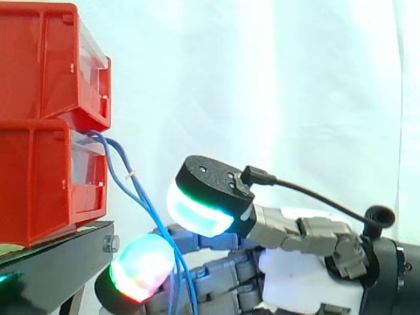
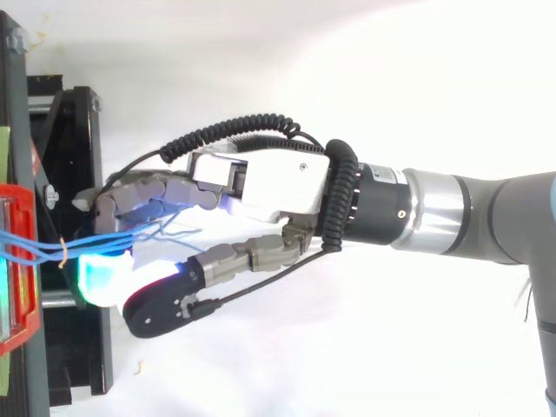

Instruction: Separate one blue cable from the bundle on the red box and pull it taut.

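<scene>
A white curtain (image 1: 295, 79) hangs in soft folds behind everything, brightly and evenly lit. At the left stands a black metal stand (image 1: 56, 259), a bolt (image 1: 110, 244) showing on its edge.

We are looking into a robotics lab: a white curtain (image 1: 295, 79) is hanging behind red bins (image 1: 39, 65) stacked on a black stand (image 1: 59, 252) at nine o'clock

Strong, even light floods both views. Behind the hand (image 1: 308, 275) the white curtain (image 1: 295, 79) washes out to glare. Seen from above, the white surface (image 2: 347, 347) under the hand burns bright, with hardly a shadow. Its pads (image 1: 141, 266) glow green and red, tinting the red bin (image 2: 19, 326) beside them. The blue cables (image 1: 141, 197) in its curled fingers stay distinct.
</scene>
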Available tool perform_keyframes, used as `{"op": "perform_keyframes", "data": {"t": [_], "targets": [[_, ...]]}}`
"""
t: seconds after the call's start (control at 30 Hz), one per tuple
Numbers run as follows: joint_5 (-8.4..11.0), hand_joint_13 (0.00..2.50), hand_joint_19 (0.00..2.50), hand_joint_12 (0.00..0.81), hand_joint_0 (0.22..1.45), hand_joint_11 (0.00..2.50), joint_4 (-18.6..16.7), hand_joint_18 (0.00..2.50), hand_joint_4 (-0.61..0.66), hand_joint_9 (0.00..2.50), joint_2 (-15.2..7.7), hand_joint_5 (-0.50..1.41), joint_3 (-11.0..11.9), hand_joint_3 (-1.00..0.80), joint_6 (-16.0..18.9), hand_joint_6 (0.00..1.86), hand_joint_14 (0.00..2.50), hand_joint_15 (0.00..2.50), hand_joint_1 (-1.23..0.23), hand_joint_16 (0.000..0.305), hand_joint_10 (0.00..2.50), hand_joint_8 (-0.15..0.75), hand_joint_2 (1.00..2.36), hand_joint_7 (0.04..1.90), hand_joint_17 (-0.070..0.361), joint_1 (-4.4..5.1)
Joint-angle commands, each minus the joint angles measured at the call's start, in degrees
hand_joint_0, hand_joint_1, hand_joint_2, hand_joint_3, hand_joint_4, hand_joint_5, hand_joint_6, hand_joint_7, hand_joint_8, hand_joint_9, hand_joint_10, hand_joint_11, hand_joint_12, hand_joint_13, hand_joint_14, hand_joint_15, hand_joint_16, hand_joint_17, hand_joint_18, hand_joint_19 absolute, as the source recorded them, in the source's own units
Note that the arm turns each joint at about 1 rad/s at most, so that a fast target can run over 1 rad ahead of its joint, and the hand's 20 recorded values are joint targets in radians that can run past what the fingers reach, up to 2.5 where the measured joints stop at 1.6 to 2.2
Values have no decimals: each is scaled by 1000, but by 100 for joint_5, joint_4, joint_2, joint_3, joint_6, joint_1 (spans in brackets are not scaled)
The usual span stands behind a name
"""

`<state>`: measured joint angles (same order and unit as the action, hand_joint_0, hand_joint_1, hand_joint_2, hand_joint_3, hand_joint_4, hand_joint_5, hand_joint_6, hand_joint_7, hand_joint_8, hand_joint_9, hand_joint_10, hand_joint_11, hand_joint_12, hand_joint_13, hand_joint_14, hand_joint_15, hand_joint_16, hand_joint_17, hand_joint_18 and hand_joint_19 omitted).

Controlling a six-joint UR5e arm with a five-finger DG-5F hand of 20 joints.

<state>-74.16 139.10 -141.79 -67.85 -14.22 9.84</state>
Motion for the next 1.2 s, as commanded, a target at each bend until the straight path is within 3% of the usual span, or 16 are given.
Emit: {"op": "perform_keyframes", "data": {"t": [0.0, 0.13, 0.23, 0.53, 0.7, 0.97, 1.17], "targets": [[-11, 333, 148, 323, 583, 173, 100, 136, 147, 553, 99, -154, 0, -308, -64, 738, 3, 75, -543, 37, 6, 237, 1019, 931, 83, 0], [-20, 341, 159, 322, 578, 190, 390, 148, 159, 543, 160, -183, -9, -276, -81, 823, 3, 86, -575, 37, 7, 235, 1020, 816, 83, -9], [-37, 343, 167, 330, 538, 198, 584, 155, 195, 543, 248, -181, -9, -371, -81, 811, 4, 94, -573, 39, 7, 239, 1013, 781, 87, -26], [-2, 341, 175, 359, 477, 192, 830, 155, 227, 543, 283, -140, -44, -500, -231, 588, 3, 96, -448, 44, 7, 258, 1000, 1054, 99, -114], [587, 333, 181, 363, 472, 187, 777, 149, 233, 535, 274, -131, -211, -500, -485, 522, 3, 101, -423, 45, 8, 262, 1000, 1158, 101, -88], [929, 327, 189, 365, 470, 188, 636, 146, 264, 532, 169, -137, -211, -500, -758, 501, 4, 99, -414, 46, 6, 264, 1000, 1123, 103, -62], [973, 326, 197, 366, 470, 190, 320, 144, 267, 525, 55, -140, -211, -500, -775, 502, 4, 102, -403, 46, 6, 262, 1000, 1107, 104, -26]]}}
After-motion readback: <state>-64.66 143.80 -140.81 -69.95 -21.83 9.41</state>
